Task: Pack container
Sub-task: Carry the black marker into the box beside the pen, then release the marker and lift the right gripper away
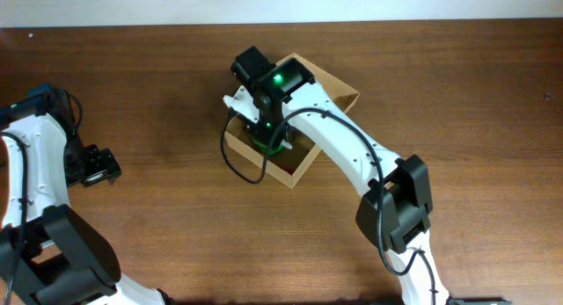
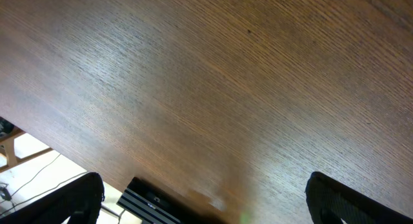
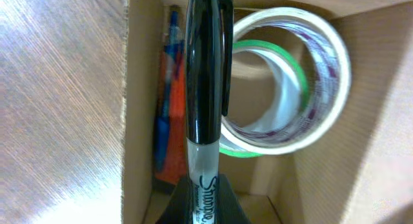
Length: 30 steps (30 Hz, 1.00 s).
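The container [image 1: 339, 87], a tan cardboard box with its flap lid open at the far side, sits at the table's middle back. My right gripper [image 1: 268, 134] hangs over the box's left part, shut on a black Sharpie marker [image 3: 205, 108] held above the opening. Inside the box [image 3: 139, 121] lie a clear tape roll [image 3: 308, 114], a green-edged tape roll [image 3: 298, 72] and an orange and blue pen-like item [image 3: 169, 101] along the left wall. My left gripper [image 1: 97, 167] is open and empty at the table's left, over bare wood [image 2: 213, 88].
Black cables [image 1: 242, 169] loop from the right arm by the box's left wall. The table's edge and a black rail [image 2: 151, 201] show in the left wrist view.
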{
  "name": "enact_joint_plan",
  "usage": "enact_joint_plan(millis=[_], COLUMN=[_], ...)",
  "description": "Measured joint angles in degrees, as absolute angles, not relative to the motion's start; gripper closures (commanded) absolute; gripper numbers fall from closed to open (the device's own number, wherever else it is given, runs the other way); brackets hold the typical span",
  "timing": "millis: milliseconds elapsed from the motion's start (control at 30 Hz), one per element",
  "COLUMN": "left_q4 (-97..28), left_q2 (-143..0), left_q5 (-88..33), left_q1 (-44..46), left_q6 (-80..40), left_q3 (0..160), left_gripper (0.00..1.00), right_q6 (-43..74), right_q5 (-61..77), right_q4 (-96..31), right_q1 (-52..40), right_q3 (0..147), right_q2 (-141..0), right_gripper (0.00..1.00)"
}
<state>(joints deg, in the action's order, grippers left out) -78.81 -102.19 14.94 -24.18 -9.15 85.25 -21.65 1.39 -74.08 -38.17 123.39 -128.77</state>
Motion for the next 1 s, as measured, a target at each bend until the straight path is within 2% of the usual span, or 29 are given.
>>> enact_joint_plan(millis=[567, 700, 1000], left_q4=[-78.81, -78.81, -78.81], left_q2=[-102.19, -102.19, -102.19], left_q5=[14.94, 14.94, 14.92], left_q1=[-24.18, -24.18, -24.18], left_q6=[-9.15, -9.15, -9.15], left_q3=[85.27, 85.25, 85.25], left_gripper=[0.00, 0.00, 0.00], right_q6=[-21.02, -20.71, -20.78], right_q5=[3.14, 3.05, -0.16], right_q4=[-73.58, -73.60, -73.91], right_q1=[-41.43, -41.67, -41.67], right_q3=[123.35, 123.35, 123.33], right_q2=[-133.38, -134.34, -134.76], right_gripper=[0.96, 0.82, 0.81])
